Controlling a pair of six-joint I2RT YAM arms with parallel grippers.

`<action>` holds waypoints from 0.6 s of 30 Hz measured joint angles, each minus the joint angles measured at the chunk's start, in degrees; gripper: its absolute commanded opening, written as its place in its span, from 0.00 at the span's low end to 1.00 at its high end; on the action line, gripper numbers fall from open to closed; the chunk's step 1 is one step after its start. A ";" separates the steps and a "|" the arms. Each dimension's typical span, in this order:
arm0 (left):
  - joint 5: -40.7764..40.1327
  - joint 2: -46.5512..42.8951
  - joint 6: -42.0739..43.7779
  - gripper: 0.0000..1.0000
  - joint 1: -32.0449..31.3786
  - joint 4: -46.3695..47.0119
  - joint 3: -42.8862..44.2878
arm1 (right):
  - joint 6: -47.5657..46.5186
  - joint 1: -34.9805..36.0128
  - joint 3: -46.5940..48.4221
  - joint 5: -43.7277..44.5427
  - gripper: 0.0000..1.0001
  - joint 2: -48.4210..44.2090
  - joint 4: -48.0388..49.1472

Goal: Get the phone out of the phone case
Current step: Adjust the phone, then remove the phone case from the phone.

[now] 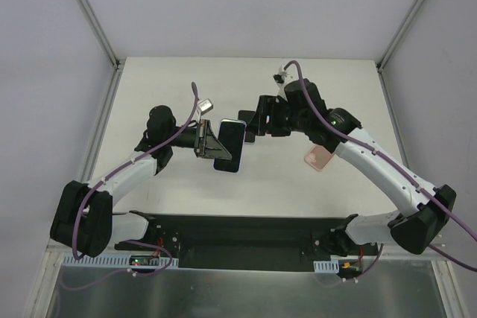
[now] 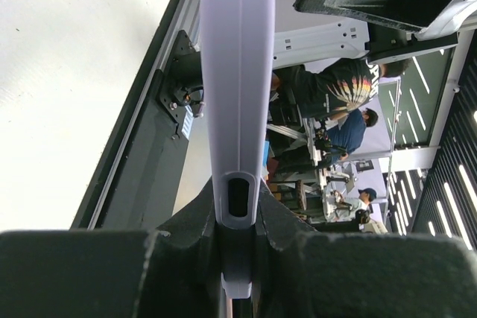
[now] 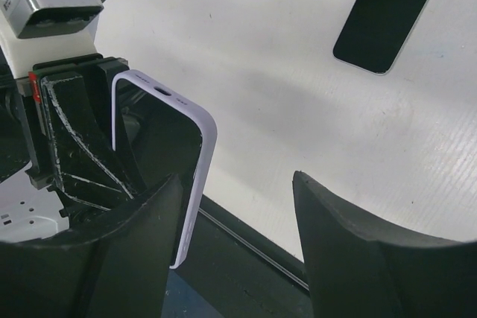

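Observation:
My left gripper [image 1: 211, 141] is shut on the edge of a lilac phone case [image 1: 229, 145] and holds it above the table. The left wrist view shows the case's rim [image 2: 238, 72] edge-on, running up from between my fingers [image 2: 186, 221], with a port cutout just above them. In the right wrist view the case [image 3: 195, 176] shows a dark face; I cannot tell whether a phone is in it. My right gripper [image 1: 252, 126] is open and empty [image 3: 237, 184], its left finger beside the case's edge. A black phone [image 3: 387, 16] lies flat on the table, partly hidden under the right gripper [image 1: 244, 120].
A pink flat object [image 1: 319, 159], like a case or phone, lies on the table under the right forearm. The white table [image 1: 186, 94] is bounded by grey walls and metal rails. A black base plate [image 1: 238, 232] runs along the near edge.

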 measured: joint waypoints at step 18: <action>-0.28 -1.95 1.73 0.00 -0.70 -4.26 0.15 | -0.46 0.79 2.58 5.27 0.62 3.80 -0.63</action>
